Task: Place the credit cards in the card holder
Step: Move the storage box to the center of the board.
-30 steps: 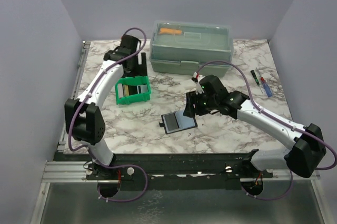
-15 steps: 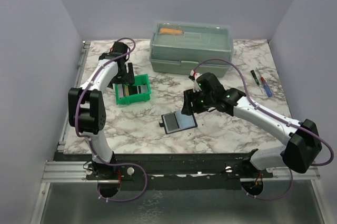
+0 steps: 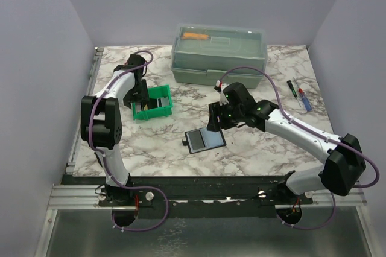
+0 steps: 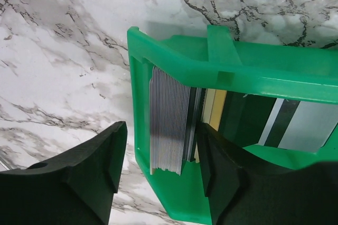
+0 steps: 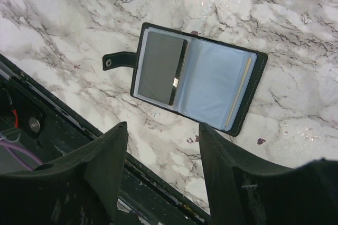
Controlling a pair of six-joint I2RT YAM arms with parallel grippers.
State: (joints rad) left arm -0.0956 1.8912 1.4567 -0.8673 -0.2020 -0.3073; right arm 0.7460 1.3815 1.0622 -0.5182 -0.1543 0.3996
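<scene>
Here, left pincer [image 4: 161, 138] astride credit cards [image 4: 169, 119], grip unclear; right pincer [image 5: 162, 132] apart over card holder [image 5: 198, 80].

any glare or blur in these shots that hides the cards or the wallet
Left wrist: credit cards in the green bin are sharp, the near fingers soft and dark. Right wrist: pale sheen on the card holder pockets, nothing hidden. Top external: even light, no harsh glare.

Green bin [image 3: 158, 113] left on marble table [image 3: 151, 142]; grey-green lidded toolbox [image 3: 219, 58] far centre, orange item [image 3: 195, 35] at lid; two small screwdrivers [image 3: 300, 95] right.
</scene>
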